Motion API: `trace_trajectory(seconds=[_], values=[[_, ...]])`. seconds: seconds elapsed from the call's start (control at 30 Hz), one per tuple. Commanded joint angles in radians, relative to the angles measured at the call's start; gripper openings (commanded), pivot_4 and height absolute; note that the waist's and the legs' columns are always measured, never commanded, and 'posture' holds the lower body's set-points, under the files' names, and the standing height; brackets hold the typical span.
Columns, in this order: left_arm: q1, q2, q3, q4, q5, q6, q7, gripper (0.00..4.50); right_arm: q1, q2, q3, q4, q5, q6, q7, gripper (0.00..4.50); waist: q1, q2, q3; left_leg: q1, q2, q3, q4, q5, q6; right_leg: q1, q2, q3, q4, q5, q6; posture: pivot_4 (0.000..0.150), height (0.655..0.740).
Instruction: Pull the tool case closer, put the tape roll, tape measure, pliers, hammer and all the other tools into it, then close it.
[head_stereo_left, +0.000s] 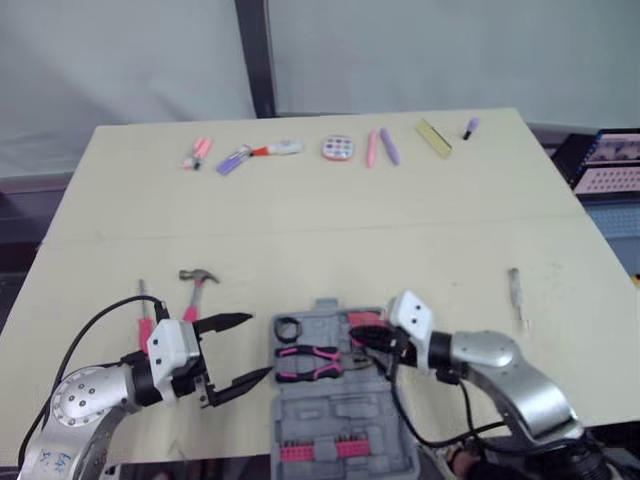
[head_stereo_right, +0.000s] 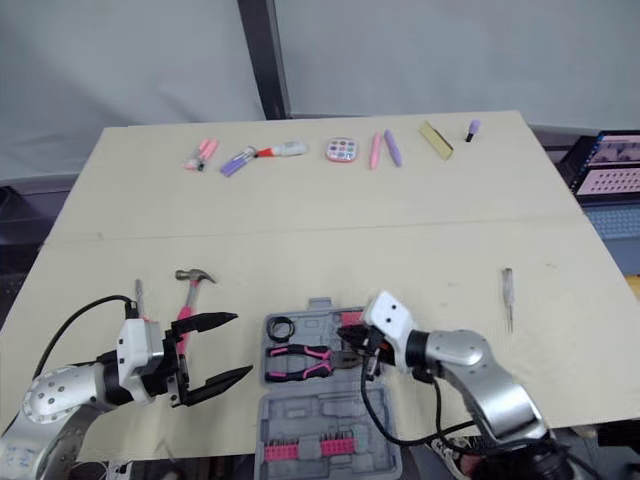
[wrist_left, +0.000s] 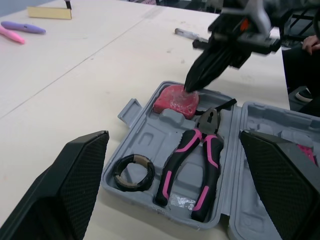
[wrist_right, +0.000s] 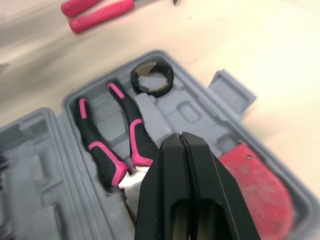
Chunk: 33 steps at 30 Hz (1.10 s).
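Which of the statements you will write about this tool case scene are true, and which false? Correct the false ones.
1. The pliers lie in the case. True.
2. The hammer is in the case. False: it lies on the table, left of the case.
3. The left jaws are shut. False: they stand wide open, holding nothing.
4. The tape roll lies in the case. True.
5. The case is closed. False: it lies open.
6. The right jaws are shut, tips at the tape measure. True.
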Motion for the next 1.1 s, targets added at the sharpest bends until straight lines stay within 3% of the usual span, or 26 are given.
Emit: trace_trajectory(seconds=[0.03, 0.07, 0.17, 0.4, 0.43, 0.67, 1.1], values=[[0.037, 0.01, 0.034, -0.039, -0.007, 0.019, 0.016, 4.5, 0.057, -0.056, -0.078, -0.093, 0.069, 0.007, 0.038, 0.04, 0.002, -0.002, 0.006, 0.0, 0.0, 0.001, 0.001, 0.0, 0.0, 0.0, -0.001, 0.0, -0.001, 0.0, 0.0, 0.15, 0.74], [0.054, 0.004, 0.042, -0.039, -0.013, 0.017, 0.017, 4.5, 0.102, -0.09, -0.126, -0.113, 0.098, 0.024, 0.054, 0.04, 0.004, -0.002, 0.008, 0.0, 0.0, 0.002, 0.002, 0.0, 0.0, 0.0, -0.001, 0.0, -0.001, 0.001, 0.001, 0.15, 0.74], [0.106, -0.02, 0.055, -0.035, -0.018, -0.006, 0.014, 4.5, 0.234, -0.148, -0.247, -0.139, 0.149, 0.048, 0.07, 0.86, 0.012, -0.004, 0.011, -0.001, 0.0, 0.005, 0.005, 0.0, 0.0, 0.003, -0.002, 0.0, -0.007, 0.002, 0.004, 0.15, 0.74], [0.175, -0.057, 0.051, -0.041, -0.007, -0.04, 0.018, 4.5, 0.415, -0.171, -0.339, -0.147, 0.152, -0.023, 0.087, 4.23, 0.029, -0.005, 0.016, 0.0, 0.002, 0.006, 0.016, 0.001, -0.001, 0.007, -0.001, 0.001, -0.006, 0.004, 0.005, 0.15, 0.74], [0.189, -0.065, 0.051, -0.043, -0.002, -0.044, 0.025, 4.5, 0.45, -0.169, -0.351, -0.142, 0.15, -0.041, 0.093, 4.38, 0.03, -0.005, 0.017, 0.0, 0.002, 0.006, 0.016, 0.001, -0.001, 0.008, -0.001, 0.001, -0.006, 0.005, 0.005, 0.15, 0.74], [0.298, -0.102, 0.08, -0.028, 0.039, -0.096, 0.051, 4.5, 0.646, -0.149, -0.403, -0.14, 0.126, -0.15, 0.101, 4.38, 0.03, -0.006, 0.017, 0.001, 0.001, 0.005, 0.016, 0.001, 0.0, 0.01, -0.001, 0.003, -0.008, 0.006, 0.005, 0.15, 0.74], [0.311, -0.071, 0.113, 0.027, 0.039, -0.138, 0.005, 4.5, 0.652, -0.163, -0.371, -0.075, 0.087, -0.213, 0.117, 4.38, 0.03, -0.006, 0.018, 0.002, 0.001, 0.003, 0.018, 0.0, 0.0, 0.013, -0.001, 0.004, -0.01, 0.006, 0.006, 0.15, 0.74]])
